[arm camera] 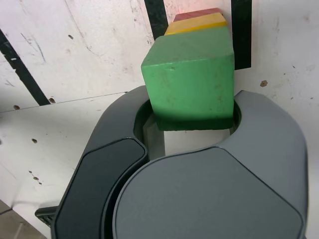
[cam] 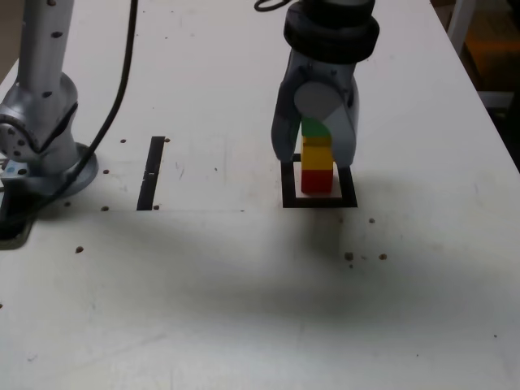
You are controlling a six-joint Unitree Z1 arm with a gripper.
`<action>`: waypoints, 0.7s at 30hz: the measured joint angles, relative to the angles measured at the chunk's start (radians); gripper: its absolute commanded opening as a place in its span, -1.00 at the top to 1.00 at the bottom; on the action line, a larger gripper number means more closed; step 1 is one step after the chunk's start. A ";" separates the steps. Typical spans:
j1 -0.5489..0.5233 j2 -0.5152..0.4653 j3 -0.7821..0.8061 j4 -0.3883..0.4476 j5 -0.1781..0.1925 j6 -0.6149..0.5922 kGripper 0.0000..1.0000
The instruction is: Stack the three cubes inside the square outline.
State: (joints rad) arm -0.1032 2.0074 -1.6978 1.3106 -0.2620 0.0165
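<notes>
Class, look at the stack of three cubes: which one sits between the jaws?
The green cube, topmost in the stack. The yellow cube lies beneath it, and the red cube is at the bottom inside the square outline.

**A robotics lab bench set up for a stacking trial**

This looks like a lab or test room, not a home. A plain white table fills the exterior view, scuffed, pencil-marked and dotted with small brown specks. At the left edge of the frame the arm's silver base is mounted on the tabletop, with a black cable trailing up to the top. Black tape markings are stuck to the surface: a straight strip left of centre and a square outline at centre. The top right corner shows a white frame leg and bare floor.
</notes>
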 measured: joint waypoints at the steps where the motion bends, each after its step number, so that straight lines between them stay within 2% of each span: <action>1: 0.000 0.004 0.005 -0.004 -0.005 0.003 0.41; 6: 0.000 0.013 0.018 -0.019 -0.015 0.012 0.29; 17: 0.000 0.015 0.019 -0.022 -0.014 0.027 -0.30; 21: 0.000 0.015 0.016 -0.022 -0.005 0.027 -0.39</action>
State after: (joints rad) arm -0.1035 2.0224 -1.6821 1.2885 -0.2674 0.0433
